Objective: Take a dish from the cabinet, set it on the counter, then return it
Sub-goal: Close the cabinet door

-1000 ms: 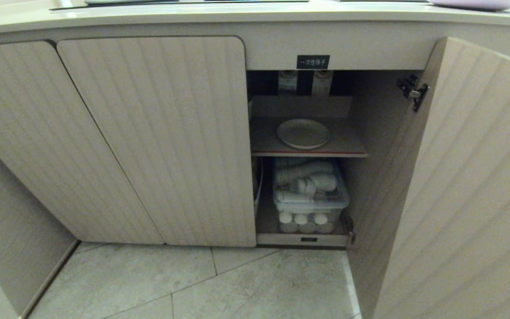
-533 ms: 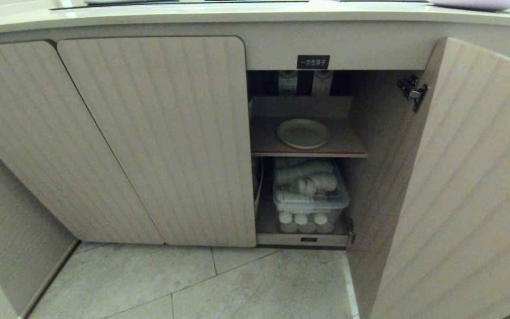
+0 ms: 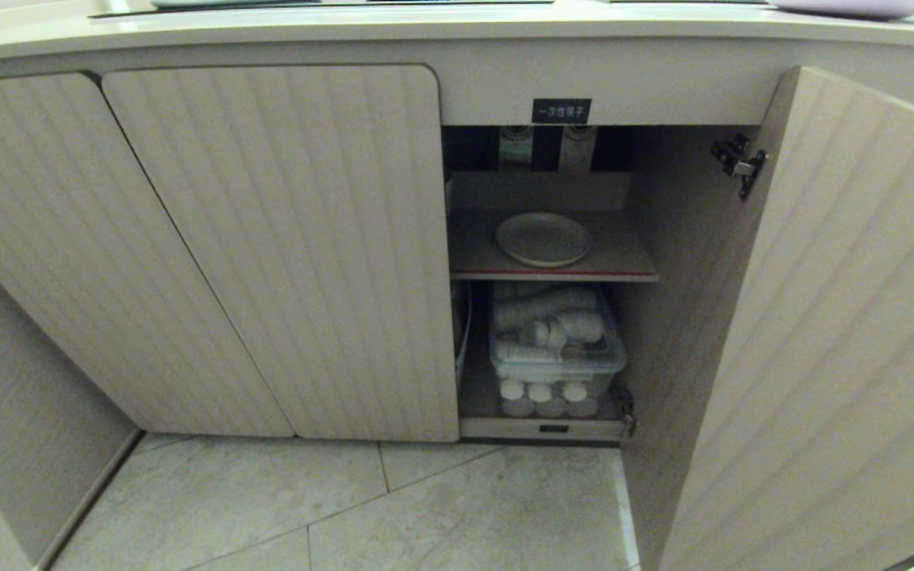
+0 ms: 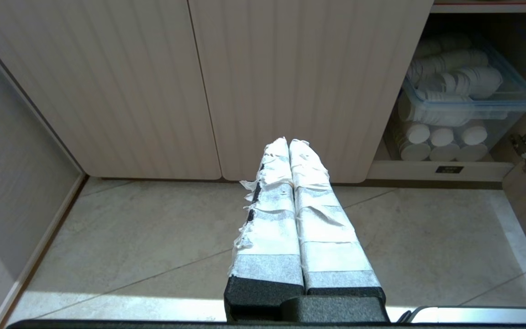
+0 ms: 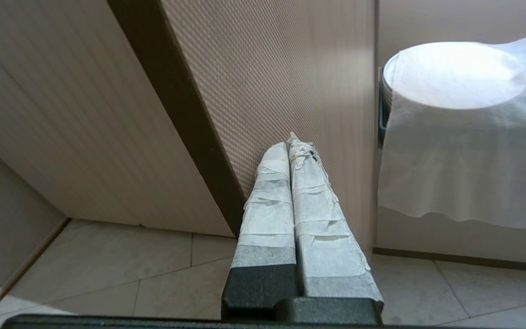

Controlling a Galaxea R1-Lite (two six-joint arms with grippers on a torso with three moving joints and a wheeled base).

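Cream dish (image 3: 543, 239) unmoved on shelf (image 3: 624, 258)

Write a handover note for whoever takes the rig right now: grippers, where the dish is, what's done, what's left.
Left gripper: shut, empty, low before the closed cabinet doors.
Right gripper: shut, empty, beside the open door, outside the cabinet.
Dish: flat on the inner shelf of the cabinet, nothing touching it. Clear bin of paper cups sits below it.
Counter: above, task dish not on it.
Done: door is open.
Left: grasp dish, set it on the counter, return it to the shelf.
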